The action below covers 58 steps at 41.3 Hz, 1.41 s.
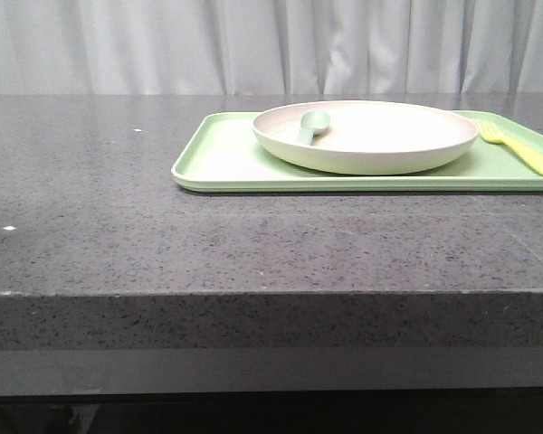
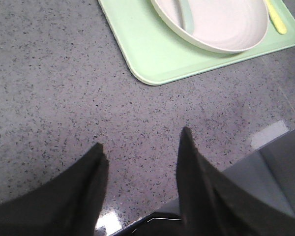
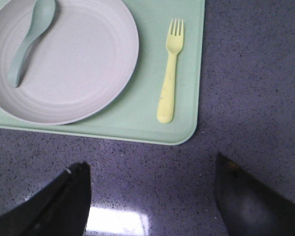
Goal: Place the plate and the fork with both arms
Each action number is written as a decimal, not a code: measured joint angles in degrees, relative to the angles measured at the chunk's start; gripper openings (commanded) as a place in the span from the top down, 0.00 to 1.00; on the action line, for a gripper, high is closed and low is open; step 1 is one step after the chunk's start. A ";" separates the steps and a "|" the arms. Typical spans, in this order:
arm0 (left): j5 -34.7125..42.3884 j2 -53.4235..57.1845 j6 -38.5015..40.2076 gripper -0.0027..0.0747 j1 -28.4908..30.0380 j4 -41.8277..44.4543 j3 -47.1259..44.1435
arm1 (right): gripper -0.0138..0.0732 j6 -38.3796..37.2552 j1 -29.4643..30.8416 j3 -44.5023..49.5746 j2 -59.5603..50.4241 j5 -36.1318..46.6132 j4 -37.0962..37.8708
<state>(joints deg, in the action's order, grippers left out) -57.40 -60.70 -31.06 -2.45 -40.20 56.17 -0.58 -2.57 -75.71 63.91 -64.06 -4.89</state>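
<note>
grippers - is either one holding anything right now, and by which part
Nothing is held. The left gripper and the right gripper are both open over bare countertop, apart from the tray; the fork lies untouched on it.

No readable text, label or number on anything here

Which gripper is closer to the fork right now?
Right. The right gripper hangs open just off the tray edge nearest the fork. The left gripper is open off the tray's near left corner, with the plate beyond.
</note>
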 measured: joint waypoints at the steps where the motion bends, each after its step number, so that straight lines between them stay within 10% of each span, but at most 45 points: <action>1: 0.00 0.00 0.00 0.55 0.00 0.00 0.00 | 0.21 0.58 0.00 1.64 -1.67 0.68 0.00; 30: 3.56 0.00 0.00 0.55 0.00 0.00 0.00 | 0.22 1.70 0.00 24.85 -23.79 4.78 0.00; 40: 3.96 0.00 0.00 0.55 0.00 0.00 0.00 | 0.90 1.70 0.00 24.85 -23.79 5.07 0.00; 51: 4.04 0.00 0.00 0.55 0.00 0.00 0.00 | 0.92 1.70 0.00 24.85 -23.79 5.57 0.00; 58: 5.84 0.00 3.01 0.99 0.00 4.71 0.00 | 0.92 1.70 0.00 24.85 -23.79 5.57 0.00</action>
<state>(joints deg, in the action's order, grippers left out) -51.55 -60.70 -28.05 -2.45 -35.49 56.17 1.13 -2.57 -50.86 40.12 -58.49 -4.89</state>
